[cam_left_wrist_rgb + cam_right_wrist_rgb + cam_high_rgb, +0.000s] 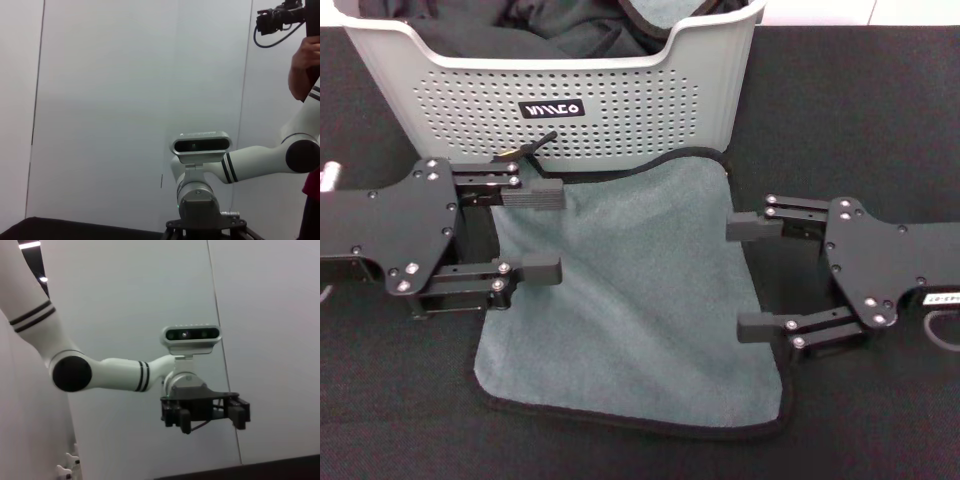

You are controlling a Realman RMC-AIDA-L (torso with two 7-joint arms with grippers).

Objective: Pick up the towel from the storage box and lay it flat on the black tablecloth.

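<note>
A plain white wall is standing behind everything, made of big flat panels with thin dark lines running up between them. A person is standing by the wall, holding up a black camera. A bright ceiling light is glowing.

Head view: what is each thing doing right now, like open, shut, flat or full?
Towel: out of the box, spread flat, grey-teal side up.
Box: upright, dark cloths inside.
Tablecloth: spread under everything.
Left pincer: open, at the towel's left edge.
Right pincer: open, at the towel's right edge.
</note>
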